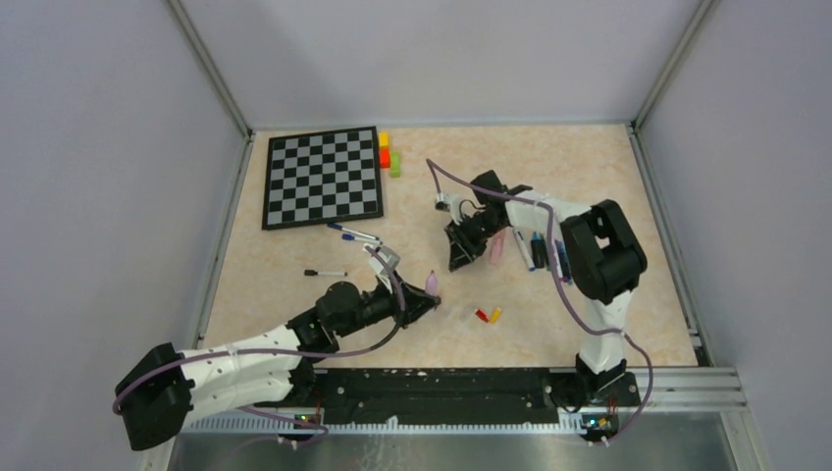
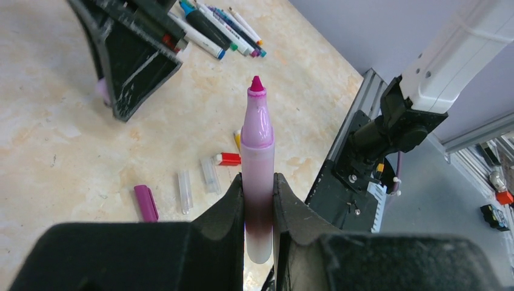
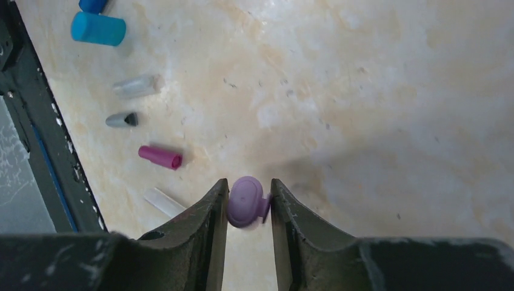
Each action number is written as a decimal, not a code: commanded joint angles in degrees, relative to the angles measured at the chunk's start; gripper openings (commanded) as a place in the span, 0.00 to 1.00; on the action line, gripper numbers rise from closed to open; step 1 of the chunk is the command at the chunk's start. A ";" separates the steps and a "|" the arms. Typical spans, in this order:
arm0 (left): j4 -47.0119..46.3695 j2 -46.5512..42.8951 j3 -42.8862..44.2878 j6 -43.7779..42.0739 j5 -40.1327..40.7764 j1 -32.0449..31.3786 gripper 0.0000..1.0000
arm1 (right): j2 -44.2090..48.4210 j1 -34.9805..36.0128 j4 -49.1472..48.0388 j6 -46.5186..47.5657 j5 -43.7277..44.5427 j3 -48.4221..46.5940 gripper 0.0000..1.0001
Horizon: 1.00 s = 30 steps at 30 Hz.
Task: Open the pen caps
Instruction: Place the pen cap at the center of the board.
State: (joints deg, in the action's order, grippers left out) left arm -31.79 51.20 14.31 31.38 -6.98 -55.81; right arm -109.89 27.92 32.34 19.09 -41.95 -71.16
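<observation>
Top view: your left gripper (image 1: 426, 299) stands the pink highlighter (image 1: 432, 284) upright mid-table, toward the near edge, likely to steady the pull. Left wrist: jaws clamp its barrel, tip bare. Right wrist: your right gripper (image 3: 248, 191) pinches the lilac cap (image 3: 244, 205), off the pen.

walls (image 1: 442, 59): pale grey panels, three sides | corners: metal posts (image 1: 210, 67) | counter (image 1: 569, 157): beige marbled | near edge: metal rail (image 1: 687, 389) | light: even
</observation>
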 commanded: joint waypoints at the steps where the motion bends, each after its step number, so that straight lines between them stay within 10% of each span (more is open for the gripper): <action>1: 2.07 -5.83 1.08 -0.20 1.64 0.19 0.00 | -4.26 4.97 1.40 -2.72 0.64 -4.27 0.32; 16: 4.65 -10.21 0.02 0.30 5.65 0.18 0.00 | -10.94 6.36 -6.33 -15.74 0.80 -14.51 0.36; 30: -4.55 2.39 1.90 11.21 11.36 0.31 0.06 | 21.70 -13.43 -6.93 -3.15 -6.90 6.68 0.37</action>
State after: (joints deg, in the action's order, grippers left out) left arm -29.26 51.20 13.89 38.83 1.04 -55.81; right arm -100.77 20.32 28.62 11.22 -44.66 -72.64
